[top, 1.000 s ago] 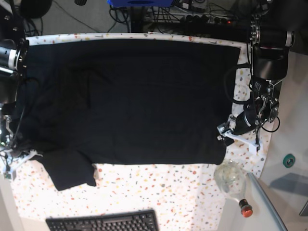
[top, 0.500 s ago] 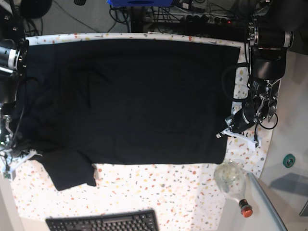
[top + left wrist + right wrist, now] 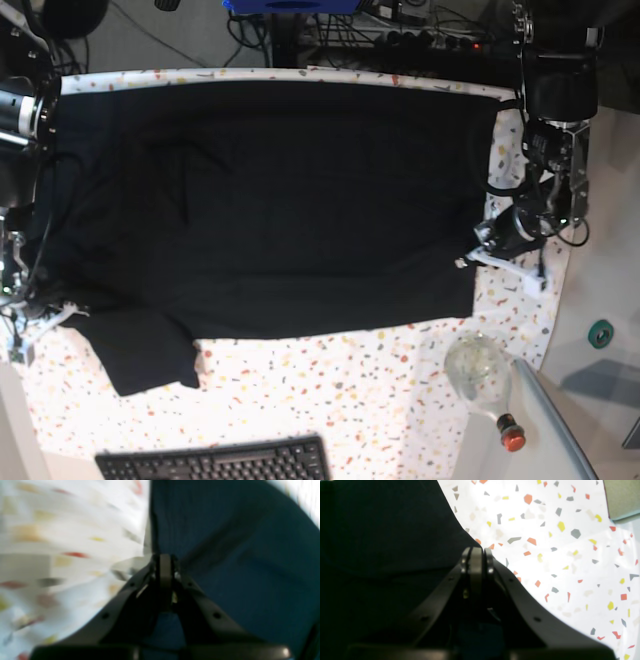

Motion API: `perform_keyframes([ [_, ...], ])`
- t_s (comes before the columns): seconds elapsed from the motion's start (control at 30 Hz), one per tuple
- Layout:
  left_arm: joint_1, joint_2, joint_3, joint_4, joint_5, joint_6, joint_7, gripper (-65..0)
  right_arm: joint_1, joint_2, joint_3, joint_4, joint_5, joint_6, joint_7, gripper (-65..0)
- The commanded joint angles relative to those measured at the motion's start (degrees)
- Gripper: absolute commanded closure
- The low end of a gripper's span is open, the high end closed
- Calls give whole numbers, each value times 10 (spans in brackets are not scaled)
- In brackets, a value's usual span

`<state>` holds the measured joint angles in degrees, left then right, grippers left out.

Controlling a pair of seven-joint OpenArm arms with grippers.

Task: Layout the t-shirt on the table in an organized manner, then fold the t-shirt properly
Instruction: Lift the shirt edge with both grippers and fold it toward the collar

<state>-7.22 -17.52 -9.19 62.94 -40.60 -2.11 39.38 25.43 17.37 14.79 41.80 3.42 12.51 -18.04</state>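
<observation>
The black t-shirt (image 3: pixel 280 200) lies spread wide over the speckled table (image 3: pixel 330 400), with one sleeve (image 3: pixel 145 355) hanging toward the front left. At its right edge near the lower corner, my left gripper (image 3: pixel 468 262) is shut on the cloth. The left wrist view shows the closed jaws (image 3: pixel 165 563) pinching the t-shirt (image 3: pixel 237 567), with creases running out from the tip. On the far left my right gripper (image 3: pixel 45 322) sits by the sleeve. The right wrist view shows its closed tips (image 3: pixel 477 553) at the curved edge of the t-shirt (image 3: pixel 382 542), over the table (image 3: pixel 557 562).
A black keyboard (image 3: pixel 215 462) lies at the front edge. A clear bottle with a red cap (image 3: pixel 482 378) rests at the front right corner, a green ring (image 3: pixel 600 333) beyond it off the table. Cables and gear crowd the back.
My left gripper went from open to shut on the shirt's right edge and shifted slightly right and back. The lower right corner followed, so the front hem now slants. The right arm barely moved.
</observation>
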Motion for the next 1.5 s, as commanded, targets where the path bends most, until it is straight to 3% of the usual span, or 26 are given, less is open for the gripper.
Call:
perform_keyframes([
  [0.0, 3, -9, -16, 34, -5, 3, 6, 0, 16, 11, 2, 11, 2, 0, 14, 0],
  [0.23, 32, -7, -48, 116, -5, 7, 115, 0, 16, 11, 2, 11, 2, 0, 14, 0],
  [0.53, 63, 2, -51, 123, -6, 7, 151, 0, 16, 11, 2, 11, 2, 0, 14, 0],
  [0.57, 68, 3, -51, 129, -6, 7, 152, -64, 16, 11, 2, 11, 2, 0, 14, 0],
  [0.67, 96, 2, -56, 168, -6, 7, 148, -341, 16, 11, 2, 11, 2, 0, 14, 0],
  [0.7, 103, 2, -69, 182, -6, 7, 150, -400, 16, 11, 2, 11, 2, 0, 14, 0],
  [0.77, 109, 2, -98, 203, -5, 7, 150, -451, 16, 11, 2, 11, 2, 0, 14, 0],
  [0.87, 91, 2, -135, 200, -1, 6, 141, -453, 16, 11, 2, 11, 2, 0, 14, 0],
  [0.97, 38, -13, -138, 120, 8, 4, 94, -453, 16, 11, 2, 11, 2, 0, 14, 0],
  [1.03, -12, -25, -101, 48, 35, 2, 70, -453, 16, 11, 2, 11, 2, 0, 14, 0],
  [1.2, -101, -36, 1, -98, 58, -64, 12, -453, 16, 11, 2, 11, 2, 0, 14, 0],
  [1.3, -130, -32, 8, -159, 60, -81, -24, -453, 16, 11, 2, 11, 2, 0, 14, 0],
  [1.47, -158, -20, 9, -226, 62, -80, -57, -453, 16, 11, 2, 11, 2, 0, 14, 0],
])
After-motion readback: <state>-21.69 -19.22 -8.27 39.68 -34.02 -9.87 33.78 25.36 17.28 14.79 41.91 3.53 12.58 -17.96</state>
